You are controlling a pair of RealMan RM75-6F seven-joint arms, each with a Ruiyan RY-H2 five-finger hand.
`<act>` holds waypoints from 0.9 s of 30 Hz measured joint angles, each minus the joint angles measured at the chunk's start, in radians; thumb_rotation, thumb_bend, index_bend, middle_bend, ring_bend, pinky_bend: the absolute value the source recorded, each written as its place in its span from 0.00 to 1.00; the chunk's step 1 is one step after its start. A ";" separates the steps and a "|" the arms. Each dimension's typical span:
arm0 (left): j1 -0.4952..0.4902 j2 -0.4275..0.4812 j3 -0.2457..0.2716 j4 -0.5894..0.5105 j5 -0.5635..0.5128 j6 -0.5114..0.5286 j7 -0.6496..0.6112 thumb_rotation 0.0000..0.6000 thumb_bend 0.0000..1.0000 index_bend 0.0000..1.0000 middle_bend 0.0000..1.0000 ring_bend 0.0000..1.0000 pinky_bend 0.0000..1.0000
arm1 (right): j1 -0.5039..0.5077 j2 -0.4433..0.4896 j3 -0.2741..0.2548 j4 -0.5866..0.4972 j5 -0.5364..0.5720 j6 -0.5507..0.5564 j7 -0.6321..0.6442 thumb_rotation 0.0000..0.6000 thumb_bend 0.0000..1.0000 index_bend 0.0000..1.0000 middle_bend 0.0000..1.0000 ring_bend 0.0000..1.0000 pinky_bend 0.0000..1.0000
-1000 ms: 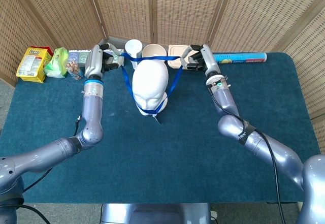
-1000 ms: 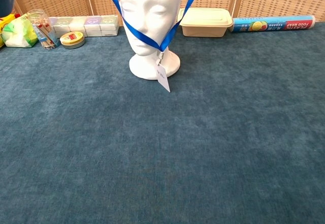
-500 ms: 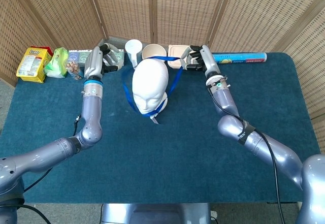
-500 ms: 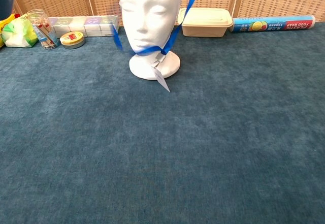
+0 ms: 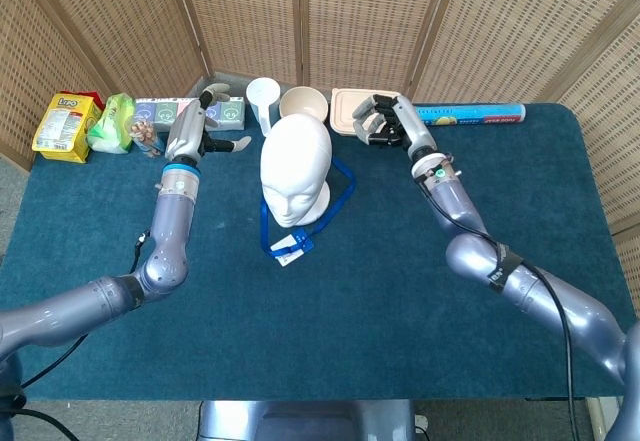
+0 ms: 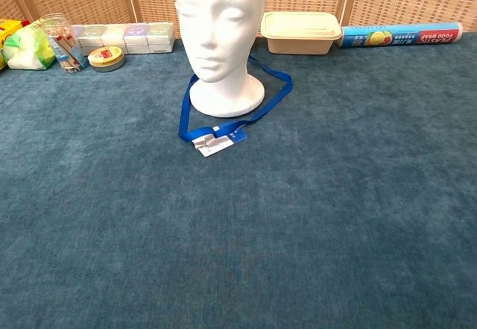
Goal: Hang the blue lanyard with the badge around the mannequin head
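Head view shows the blue lanyard (image 5: 330,193) lying in a loop around the base of the mannequin head (image 5: 296,170), its badge (image 5: 289,250) flat on the worktop (image 5: 400,291) in front, so the loop encircles it. The left hand (image 5: 205,131) is behind-left, fingers apart, holding nothing; the right hand (image 5: 385,121) is behind-right with fingers curled, also holding nothing. A lidded beige container (image 6: 301,31) stands at the back, contents hidden; a jar (image 6: 58,42) holds sticks.
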State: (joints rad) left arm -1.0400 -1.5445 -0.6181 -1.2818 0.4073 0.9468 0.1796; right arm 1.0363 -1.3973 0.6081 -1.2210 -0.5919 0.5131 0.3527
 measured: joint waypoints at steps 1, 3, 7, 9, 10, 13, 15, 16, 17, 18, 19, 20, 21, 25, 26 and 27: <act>0.005 0.007 0.003 -0.012 0.007 0.002 -0.001 1.00 0.16 0.15 0.23 0.16 0.31 | -0.008 0.006 0.004 -0.010 -0.010 -0.006 0.011 0.87 0.41 0.45 0.44 0.49 0.56; 0.021 0.025 0.013 -0.046 0.028 0.010 -0.003 1.00 0.16 0.15 0.23 0.17 0.31 | -0.027 0.020 0.017 -0.036 -0.035 -0.016 0.039 0.87 0.41 0.45 0.44 0.49 0.56; 0.065 0.070 0.036 -0.129 0.070 0.026 -0.010 1.00 0.16 0.15 0.23 0.16 0.31 | -0.072 0.042 0.047 -0.086 -0.096 -0.009 0.092 0.86 0.40 0.45 0.44 0.48 0.56; 0.093 0.099 0.051 -0.178 0.095 0.038 -0.015 1.00 0.16 0.15 0.23 0.17 0.31 | -0.100 0.054 0.062 -0.116 -0.129 0.004 0.122 0.87 0.40 0.45 0.44 0.49 0.56; 0.105 0.112 0.057 -0.198 0.105 0.043 -0.017 1.00 0.16 0.15 0.23 0.17 0.31 | -0.111 0.058 0.067 -0.129 -0.143 0.012 0.135 0.87 0.40 0.46 0.45 0.49 0.56; 0.152 0.158 0.080 -0.272 0.135 0.057 -0.027 1.00 0.16 0.15 0.23 0.16 0.31 | -0.157 0.077 0.075 -0.180 -0.188 0.054 0.159 0.87 0.40 0.48 0.46 0.50 0.56; 0.191 0.199 0.098 -0.333 0.160 0.065 -0.039 1.00 0.16 0.15 0.23 0.16 0.31 | -0.197 0.093 0.078 -0.227 -0.234 0.090 0.176 0.87 0.40 0.49 0.46 0.50 0.57; 0.210 0.219 0.108 -0.360 0.172 0.067 -0.045 1.00 0.16 0.15 0.23 0.16 0.31 | -0.214 0.101 0.078 -0.247 -0.256 0.106 0.183 0.87 0.40 0.49 0.47 0.50 0.57; 0.236 0.248 0.122 -0.397 0.191 0.070 -0.052 1.00 0.16 0.15 0.23 0.16 0.31 | -0.234 0.110 0.077 -0.269 -0.278 0.123 0.189 0.87 0.40 0.50 0.47 0.51 0.58; 0.257 0.271 0.133 -0.424 0.208 0.072 -0.058 1.00 0.16 0.15 0.23 0.17 0.31 | -0.259 0.123 0.074 -0.296 -0.310 0.150 0.196 0.88 0.40 0.50 0.47 0.51 0.58; 0.279 0.294 0.145 -0.450 0.226 0.075 -0.065 1.00 0.16 0.15 0.23 0.17 0.31 | -0.279 0.133 0.071 -0.317 -0.335 0.171 0.199 0.88 0.40 0.50 0.47 0.51 0.58; 0.308 0.324 0.161 -0.483 0.252 0.078 -0.076 1.00 0.16 0.15 0.23 0.17 0.31 | -0.300 0.144 0.066 -0.337 -0.359 0.193 0.202 0.88 0.40 0.50 0.47 0.51 0.58; 0.330 0.346 0.174 -0.505 0.273 0.080 -0.086 1.00 0.16 0.15 0.23 0.16 0.31 | -0.328 0.158 0.058 -0.364 -0.389 0.223 0.206 0.87 0.40 0.51 0.48 0.51 0.58; 0.421 0.428 0.228 -0.576 0.367 0.094 -0.130 1.00 0.16 0.16 0.23 0.17 0.31 | -0.421 0.213 0.014 -0.454 -0.480 0.316 0.205 0.87 0.40 0.51 0.49 0.51 0.58; 0.446 0.445 0.244 -0.590 0.396 0.101 -0.144 1.00 0.16 0.16 0.23 0.16 0.31 | -0.440 0.225 0.000 -0.470 -0.497 0.334 0.201 0.87 0.40 0.51 0.49 0.51 0.58; 0.463 0.455 0.257 -0.600 0.419 0.108 -0.153 1.00 0.16 0.16 0.23 0.16 0.31 | -0.462 0.240 -0.019 -0.489 -0.518 0.358 0.190 0.87 0.40 0.51 0.49 0.51 0.58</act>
State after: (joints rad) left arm -0.5768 -1.0895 -0.3610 -1.8814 0.8259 1.0545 0.0266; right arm 0.5740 -1.1577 0.5889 -1.7102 -1.1094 0.8712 0.5424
